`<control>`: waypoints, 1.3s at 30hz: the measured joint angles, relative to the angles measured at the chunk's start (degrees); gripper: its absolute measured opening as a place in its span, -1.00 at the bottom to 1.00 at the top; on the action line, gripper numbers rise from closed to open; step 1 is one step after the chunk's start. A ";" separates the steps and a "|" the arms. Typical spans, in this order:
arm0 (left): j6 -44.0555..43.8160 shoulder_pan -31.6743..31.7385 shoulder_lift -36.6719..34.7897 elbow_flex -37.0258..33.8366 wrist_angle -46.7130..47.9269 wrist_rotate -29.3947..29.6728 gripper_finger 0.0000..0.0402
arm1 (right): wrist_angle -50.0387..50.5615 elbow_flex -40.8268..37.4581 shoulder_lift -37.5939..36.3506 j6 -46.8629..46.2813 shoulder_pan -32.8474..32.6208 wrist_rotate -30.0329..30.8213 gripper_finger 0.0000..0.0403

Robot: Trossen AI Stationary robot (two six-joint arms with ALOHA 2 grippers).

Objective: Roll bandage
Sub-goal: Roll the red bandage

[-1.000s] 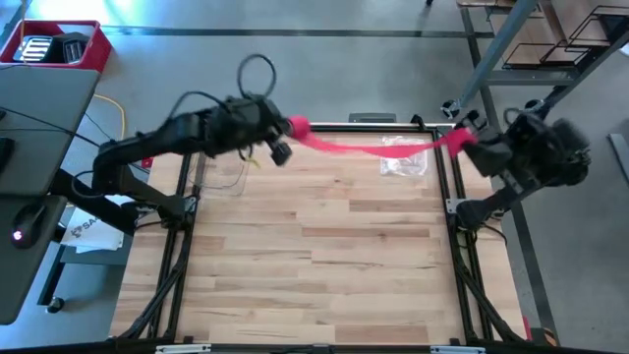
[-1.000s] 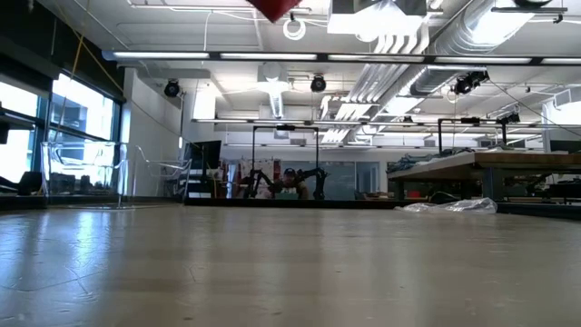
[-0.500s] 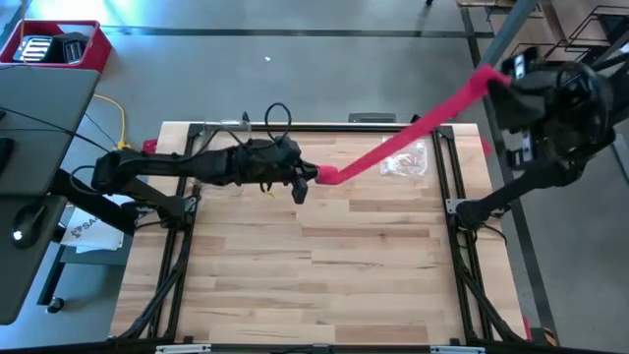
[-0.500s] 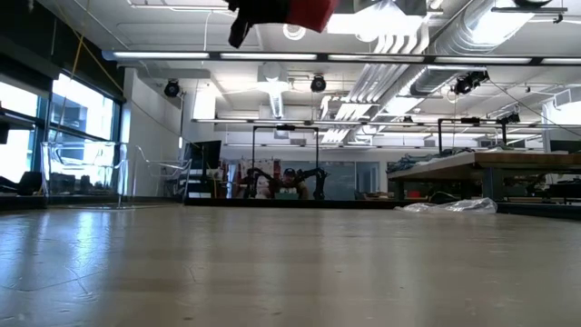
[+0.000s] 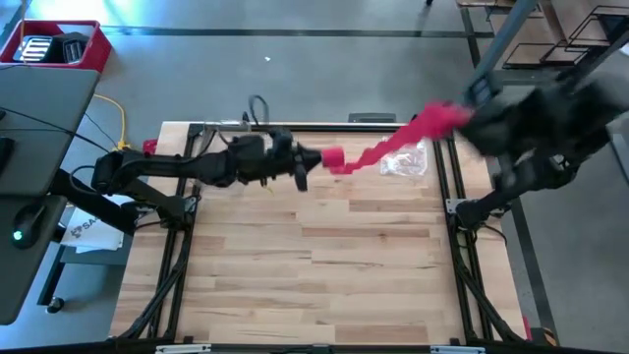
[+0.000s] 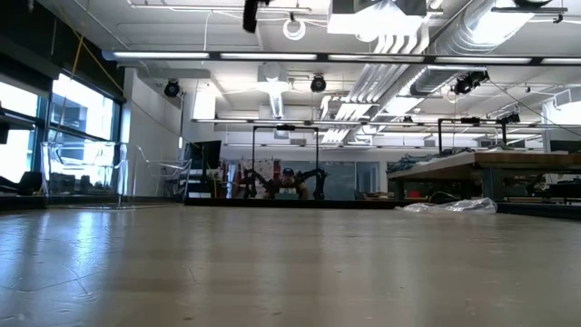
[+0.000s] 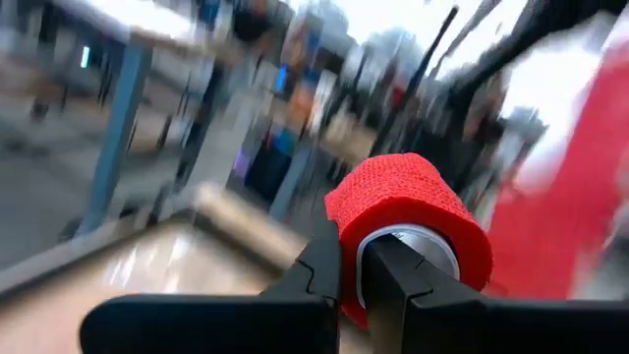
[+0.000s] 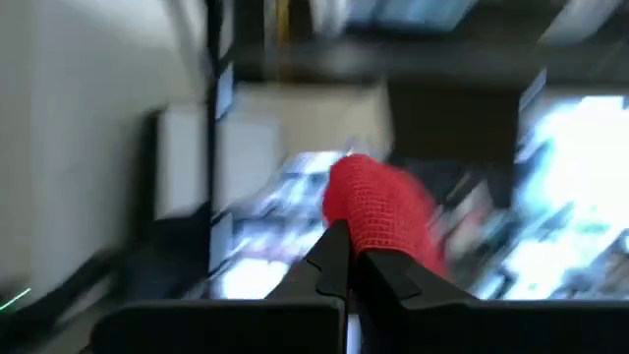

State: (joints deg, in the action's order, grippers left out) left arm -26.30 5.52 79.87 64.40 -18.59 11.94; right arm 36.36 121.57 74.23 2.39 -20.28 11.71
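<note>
Since half a second ago the right arm rose a little and came in toward the left arm, so the bandage [image 5: 378, 154] strip went from a taut diagonal to a slack, wavy line. The roll end, a red cylinder on a pale core [image 7: 408, 231], sits clamped in the left gripper [image 5: 313, 159] fingers [image 7: 324, 261], held in the air above the far middle of the desk [image 5: 314, 265]. The free end is pinched between the right gripper [image 8: 351, 258] fingers, also off the desk. Risks: slack lets turns wind loose or skew off the core; a sudden re-tension could pull the tail from the right fingers. The strip hangs well above the clear plastic bag [image 5: 405, 160]; sagging could snag it.
</note>
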 joint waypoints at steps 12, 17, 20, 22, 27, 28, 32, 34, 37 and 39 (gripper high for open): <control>2.88 3.58 -2.66 9.82 -20.27 -2.81 -0.93 | 7.43 -33.67 0.42 -30.21 -1.45 -9.66 -1.00; 7.69 3.58 -4.26 16.60 -18.31 -4.35 -0.93 | -4.88 -53.18 -3.34 -41.57 -1.86 -15.24 -1.00; 10.87 4.17 -6.13 20.06 -10.94 -3.82 -0.93 | -13.38 -63.45 -5.65 -48.98 -3.54 -16.53 -1.00; 12.25 4.76 -7.31 22.50 -4.68 -2.73 -0.93 | -17.10 -69.14 -6.86 -53.30 -5.18 -16.27 -1.00; 13.53 5.77 -9.79 27.20 3.03 -0.39 -0.93 | -21.35 -79.82 -8.97 -64.21 -10.18 -14.26 -1.00; 13.52 5.94 -10.10 27.82 3.25 -0.38 -0.93 | -22.08 -81.43 -8.98 -65.99 -11.14 -13.41 -1.00; 11.89 6.10 -10.91 29.10 3.46 -0.25 -0.93 | -26.48 -86.46 -9.01 -70.98 -14.47 -10.37 -1.00; 9.59 6.10 -11.16 29.16 3.44 -0.30 -0.93 | -27.17 -88.35 -8.91 -72.34 -15.42 -8.67 -1.00; 5.24 6.10 -11.16 29.17 3.12 -1.85 -0.93 | -26.98 -89.16 -9.04 -72.93 -15.88 -7.79 -1.00; 2.01 6.10 -10.81 29.18 2.40 -4.13 -0.93 | -24.62 -89.50 -8.97 -72.91 -15.67 -7.81 -1.00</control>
State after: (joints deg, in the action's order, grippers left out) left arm -24.30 11.62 69.06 93.58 -16.20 7.81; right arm 11.75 32.08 65.25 -70.52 -35.96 3.90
